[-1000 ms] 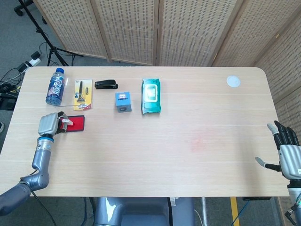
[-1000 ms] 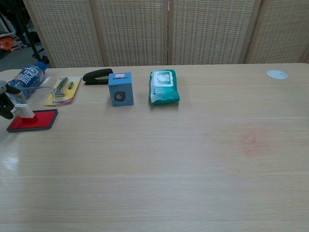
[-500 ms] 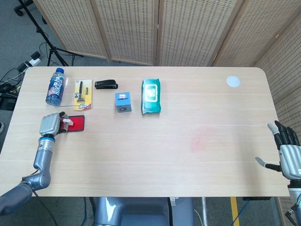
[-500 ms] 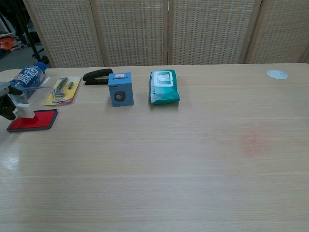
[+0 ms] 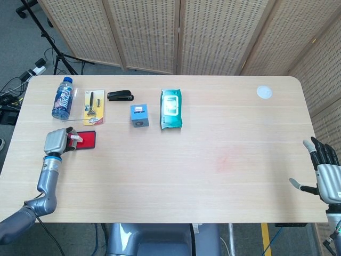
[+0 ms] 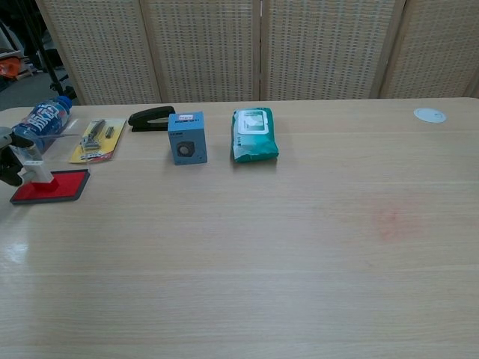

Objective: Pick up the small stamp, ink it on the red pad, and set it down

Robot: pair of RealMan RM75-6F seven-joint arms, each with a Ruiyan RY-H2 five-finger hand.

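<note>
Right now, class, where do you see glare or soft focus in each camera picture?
Chest view: a pale sheen lies on the near-left part of the table, and the left hand is cut by the frame edge. Head view: even light with no strong glare; the right hand shows sharply at the frame's corner.

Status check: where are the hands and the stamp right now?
Left robot hand holds small stamp on red ink pad. Right robot hand open, empty, at table edge. Nothing blocking.
</note>
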